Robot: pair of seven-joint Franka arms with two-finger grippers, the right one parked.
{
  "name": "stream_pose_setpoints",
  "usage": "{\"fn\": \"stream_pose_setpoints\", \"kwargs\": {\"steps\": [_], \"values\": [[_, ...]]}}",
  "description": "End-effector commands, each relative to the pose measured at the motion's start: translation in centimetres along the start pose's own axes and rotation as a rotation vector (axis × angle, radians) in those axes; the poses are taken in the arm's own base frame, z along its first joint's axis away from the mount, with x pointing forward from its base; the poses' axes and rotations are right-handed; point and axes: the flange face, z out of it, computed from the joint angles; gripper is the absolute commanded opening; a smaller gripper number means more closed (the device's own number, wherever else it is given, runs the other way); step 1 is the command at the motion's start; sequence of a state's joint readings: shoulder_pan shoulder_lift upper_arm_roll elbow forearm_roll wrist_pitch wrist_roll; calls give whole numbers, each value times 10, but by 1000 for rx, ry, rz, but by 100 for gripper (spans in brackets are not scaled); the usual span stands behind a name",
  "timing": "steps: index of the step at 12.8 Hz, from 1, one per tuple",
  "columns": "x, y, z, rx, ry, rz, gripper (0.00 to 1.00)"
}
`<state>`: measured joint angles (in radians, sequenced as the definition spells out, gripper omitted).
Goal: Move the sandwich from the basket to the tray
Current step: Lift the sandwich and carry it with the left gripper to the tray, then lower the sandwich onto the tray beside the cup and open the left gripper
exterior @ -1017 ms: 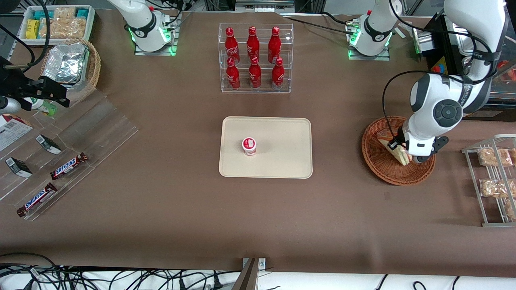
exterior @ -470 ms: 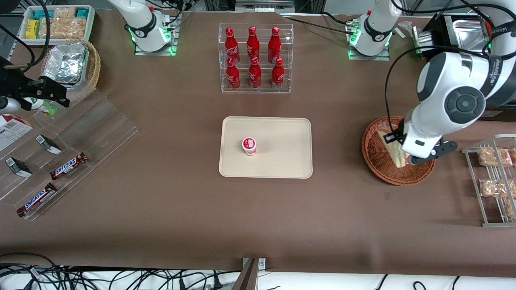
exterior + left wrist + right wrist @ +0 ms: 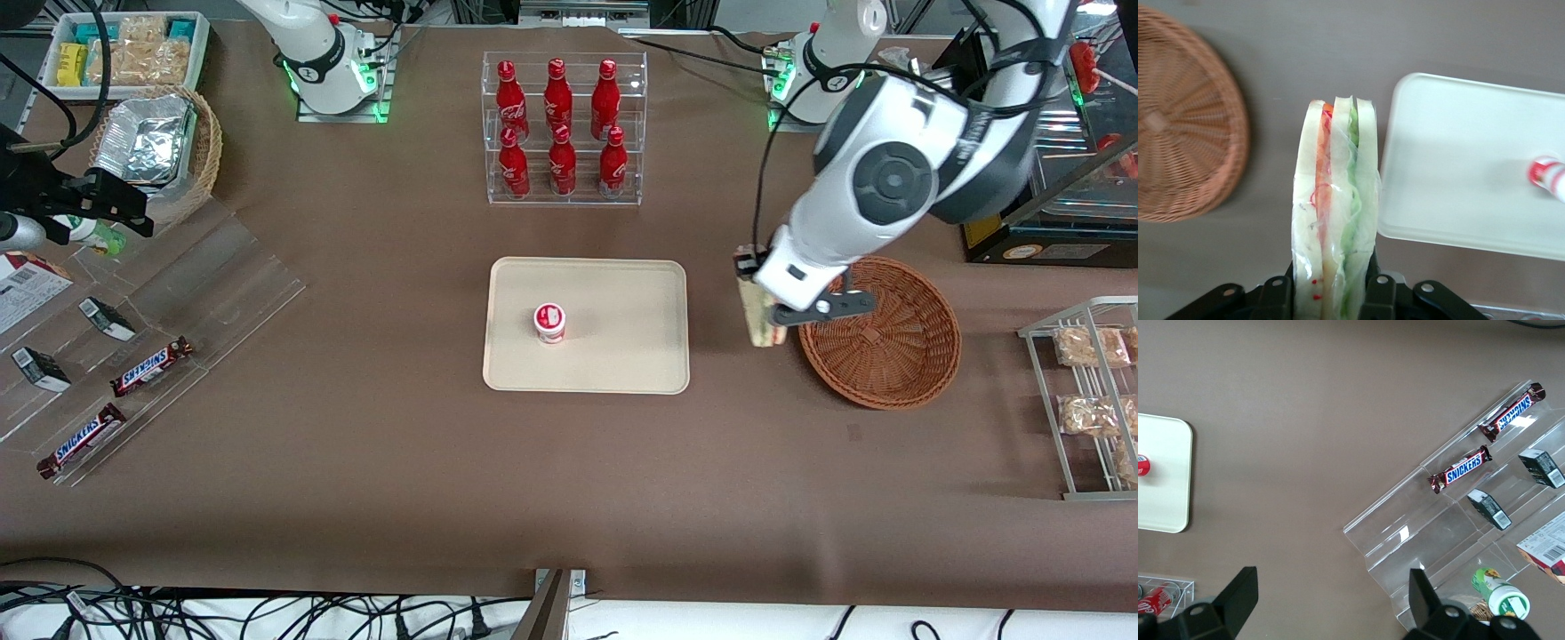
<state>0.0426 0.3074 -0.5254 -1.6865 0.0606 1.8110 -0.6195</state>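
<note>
My left gripper is shut on the sandwich, a clear-wrapped wedge with pale bread and green and red filling. It hangs in the air above the bare table, between the reddish-brown wicker basket and the cream tray. The basket holds nothing. A small red-and-white cup stands on the tray.
A clear rack of red bottles stands farther from the front camera than the tray. A wire rack with bagged pastries sits at the working arm's end. Clear display steps with Snickers bars lie toward the parked arm's end.
The gripper has lifted the sandwich out of the basket and carried it sideways toward the tray. The basket now lies bare.
</note>
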Motion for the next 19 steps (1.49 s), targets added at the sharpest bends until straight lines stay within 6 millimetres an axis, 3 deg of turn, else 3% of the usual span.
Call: {"fn": "stream_pose_setpoints", "kwargs": {"steps": [1,3,6,11,14,19], "values": [[-3,45,24,-37,1,79,37],[-6,76,50,-59,32,48,37],[-16,109,86,-19,71,48,37],[-24,146,154,44,153,45,37],[-24,150,175,57,174,28,37],[-23,151,185,53,178,40,37]]}}
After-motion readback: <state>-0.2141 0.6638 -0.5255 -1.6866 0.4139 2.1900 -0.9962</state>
